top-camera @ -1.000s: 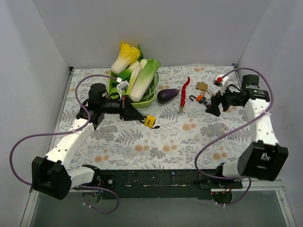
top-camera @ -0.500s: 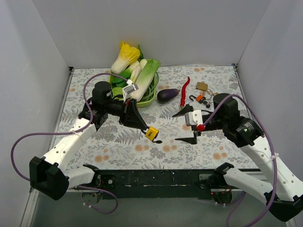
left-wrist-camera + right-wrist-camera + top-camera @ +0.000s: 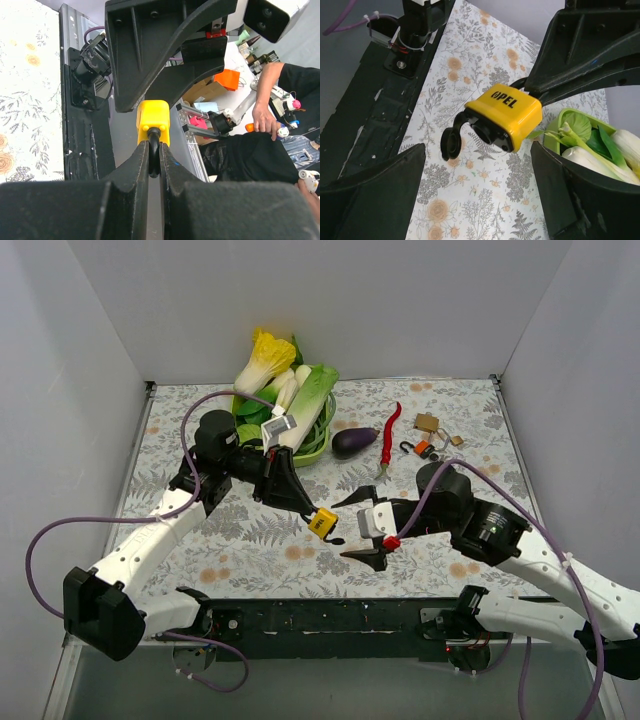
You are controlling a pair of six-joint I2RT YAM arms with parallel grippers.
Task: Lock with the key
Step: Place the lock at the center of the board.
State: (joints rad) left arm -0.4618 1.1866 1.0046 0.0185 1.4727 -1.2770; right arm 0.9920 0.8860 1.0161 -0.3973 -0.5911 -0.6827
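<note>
My left gripper [image 3: 305, 508] is shut on the black shackle [image 3: 154, 150] of a yellow padlock [image 3: 321, 523] and holds it above the table's middle. In the left wrist view the padlock body [image 3: 153, 117] sticks out past my fingertips [image 3: 154, 156]. My right gripper [image 3: 362, 528] is open and empty, just right of the padlock and facing it. The right wrist view shows the padlock [image 3: 505, 117] between my open fingers [image 3: 477, 160], its black keyhole cap [image 3: 451, 145] hanging open. I cannot make out a key for certain; small key-like pieces [image 3: 440, 454] lie at the back right.
A green basket [image 3: 318, 448] with cabbages stands at the back centre. A purple eggplant [image 3: 352, 441] and a red chili [image 3: 390, 427] lie right of it. A brass padlock [image 3: 427, 423] and an orange one [image 3: 424, 448] lie at the back right.
My right arm swung from the back right to the middle, its open gripper now facing the padlock. My left arm carried the yellow padlock slightly forward and right.
</note>
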